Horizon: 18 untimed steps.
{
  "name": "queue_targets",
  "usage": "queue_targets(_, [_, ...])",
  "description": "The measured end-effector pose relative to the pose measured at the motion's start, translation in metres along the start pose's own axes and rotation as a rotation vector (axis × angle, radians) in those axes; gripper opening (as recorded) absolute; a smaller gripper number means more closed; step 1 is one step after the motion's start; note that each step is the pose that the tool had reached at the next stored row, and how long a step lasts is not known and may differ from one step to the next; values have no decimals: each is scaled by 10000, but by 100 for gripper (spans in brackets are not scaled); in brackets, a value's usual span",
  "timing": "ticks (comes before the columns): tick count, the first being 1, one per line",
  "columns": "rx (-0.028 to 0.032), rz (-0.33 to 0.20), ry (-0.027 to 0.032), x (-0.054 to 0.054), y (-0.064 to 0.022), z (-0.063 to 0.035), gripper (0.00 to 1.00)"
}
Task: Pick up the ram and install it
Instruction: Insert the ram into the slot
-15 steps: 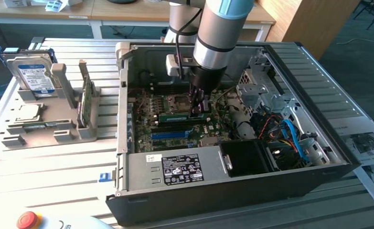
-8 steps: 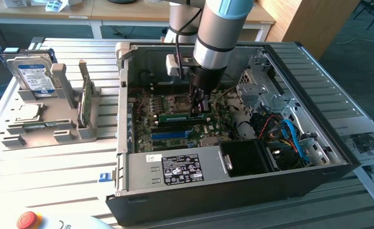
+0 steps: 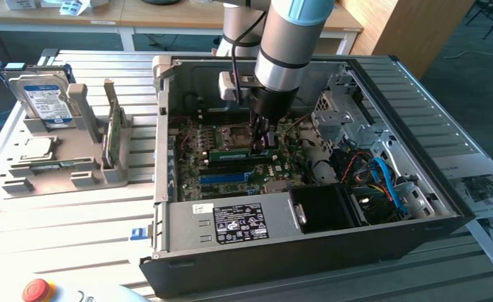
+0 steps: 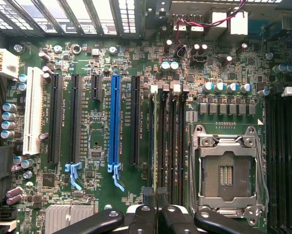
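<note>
The ram is a thin green stick lying along the memory slots on the motherboard inside the open computer case. My gripper reaches straight down into the case and is shut on the ram's right end. In the wrist view my gripper has its black fingertips close together above the dark memory slots, beside the empty CPU socket.
On the grey holder at the exterior view's left stand a blue-labelled hard drive and a larger green card on edge. A black fan box and blue cables crowd the case's right. A red button sits in front.
</note>
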State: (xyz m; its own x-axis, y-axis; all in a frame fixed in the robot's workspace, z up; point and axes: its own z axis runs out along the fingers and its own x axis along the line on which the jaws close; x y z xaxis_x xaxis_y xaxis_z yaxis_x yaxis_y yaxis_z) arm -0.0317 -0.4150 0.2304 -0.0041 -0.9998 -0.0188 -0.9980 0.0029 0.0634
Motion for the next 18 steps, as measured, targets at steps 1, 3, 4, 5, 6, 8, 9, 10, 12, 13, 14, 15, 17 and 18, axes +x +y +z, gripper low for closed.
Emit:
queue_targets(1, [0,0,-1,-1,0,1,12])
queue_targets(3, [0,-1,0,-2,0,3,12])
queue_targets(4, [-1,0,0,-2,0,5,12])
queue_targets(5, [0,-1,-1,-3,-1,6,12])
queue_targets(6, [-1,-1,0,-3,-1,7,12])
queue_targets(8, [0,-1,0,-5,-1,10,12])
queue_targets(9, [0,-1,-1,-6,-1,11,12])
queue_targets(10, [1,-1,-1,-6,0,11,12])
queue_targets(12, [1,0,-2,-6,0,12,12])
queue_targets(13, [0,-1,-2,-6,0,12,12])
queue_targets(14, [1,-1,-2,-6,0,12,12])
queue_targets(15, [1,-1,-2,-7,0,12,12])
queue_targets(17, [0,0,-2,-7,0,11,12])
queue_targets(18, [2,-1,-3,-7,0,10,12])
